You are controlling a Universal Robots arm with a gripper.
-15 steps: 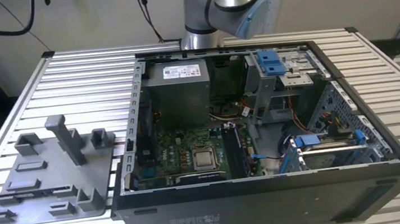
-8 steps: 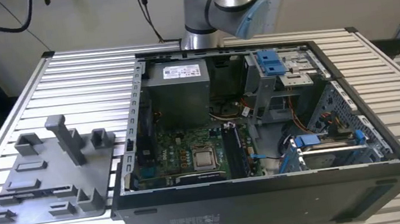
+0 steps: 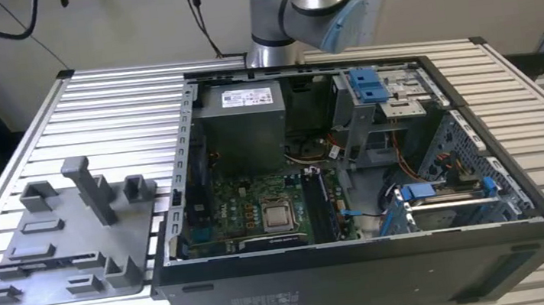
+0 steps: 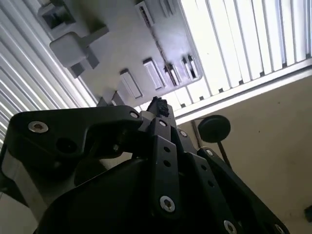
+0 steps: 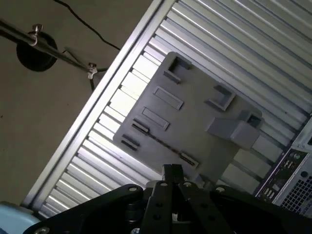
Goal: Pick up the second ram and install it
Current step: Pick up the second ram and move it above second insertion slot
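The second ram lies on the grey holder tray. My gripper [image 5: 171, 169] hangs high above the grey holder tray [image 5: 195, 122], its two narrow black fingertips pressed together with nothing visible between them. The second wrist view shows the same shut gripper [image 4: 158, 104] over the tray [image 4: 122, 44]. In the exterior view the tray [image 3: 68, 249] lies on the slatted table, on the exterior view's left of the open computer case [image 3: 368, 272]. Inside the case, the motherboard [image 3: 257, 200] faces up, with long memory slots [image 3: 326, 204] along its right side.
The arm's base [image 3: 297, 11] stands behind the case. A power supply [image 3: 240, 125] and blue-tabbed drive bays [image 3: 372, 87] fill the case's far part. A tall post [image 3: 88, 189] rises from the tray. The slatted table [image 3: 115, 124] ends close beside the tray, and a stand on the floor [image 5: 34, 48] lies beyond it.
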